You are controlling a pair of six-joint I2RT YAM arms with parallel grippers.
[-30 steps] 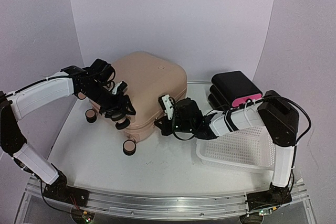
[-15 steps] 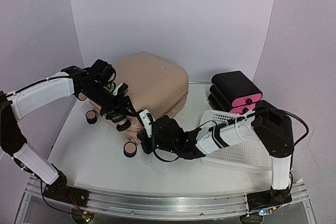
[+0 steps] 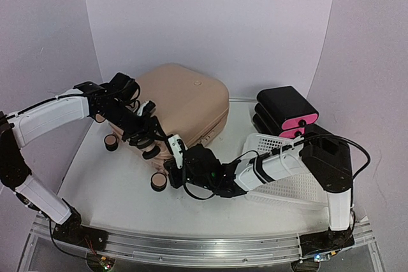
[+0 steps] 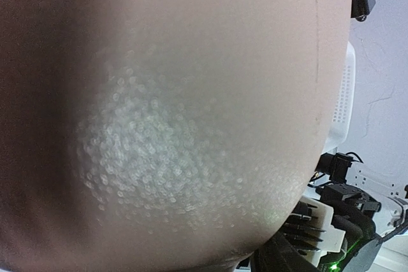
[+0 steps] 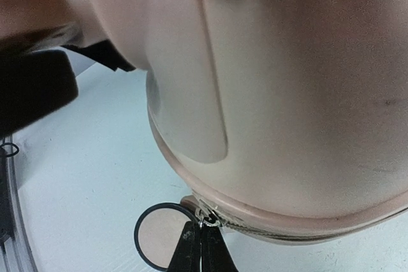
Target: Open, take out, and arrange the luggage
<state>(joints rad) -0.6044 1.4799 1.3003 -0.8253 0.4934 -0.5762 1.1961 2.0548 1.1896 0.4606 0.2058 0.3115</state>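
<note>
Luggage [image 3: 185, 103]: pale pink, on table [image 3: 115, 186], back left | right gripper [image 5: 201, 229]: pinched shut on zipper pull [image 5: 204, 216] (near corner, beside a wheel [image 5: 159, 237]) | left gripper [image 3: 148, 138]: at wheeled end, opening unclear.

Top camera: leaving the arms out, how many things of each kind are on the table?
Pink suitcase: 1
Black-and-pink drawer box: 1
White perforated basket: 1
Total: 3
</note>
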